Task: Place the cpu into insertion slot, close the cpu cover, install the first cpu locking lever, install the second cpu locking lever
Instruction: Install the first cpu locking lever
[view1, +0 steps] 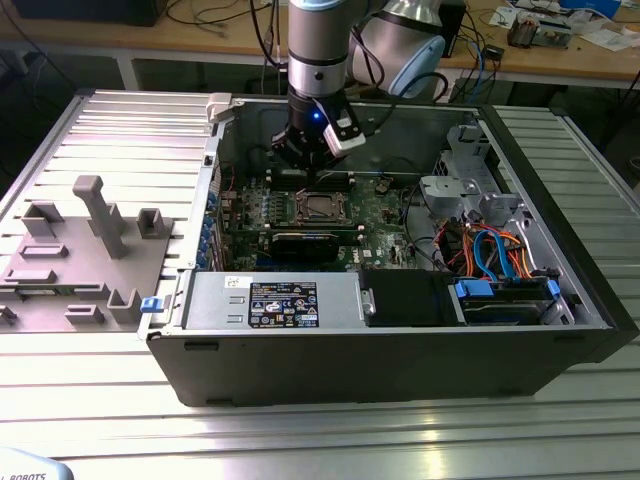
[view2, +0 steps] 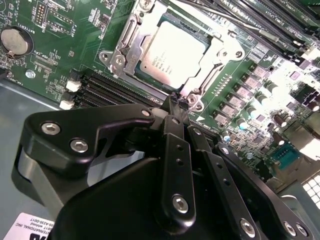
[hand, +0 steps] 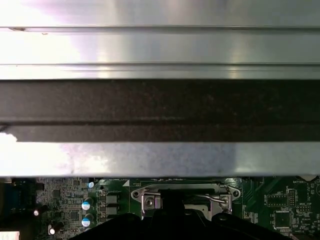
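The cpu, a silver-grey square chip, lies in the insertion slot on the green motherboard. The cpu cover, a silver frame with a square window, lies down around the chip. A thin metal lever rod runs along the far side of the socket. My gripper hangs just off one socket corner, its black fingers pressed together with nothing visibly between them. In the exterior view the gripper is inside the open computer case, just behind the socket. In the first wrist view the socket frame sits below the case wall.
The black computer case encloses the board, with a power supply in front and a drive cage with blue and orange cables on the exterior view's right. A black card lies before the socket. A grey fixture tray sits outside on the exterior view's left.
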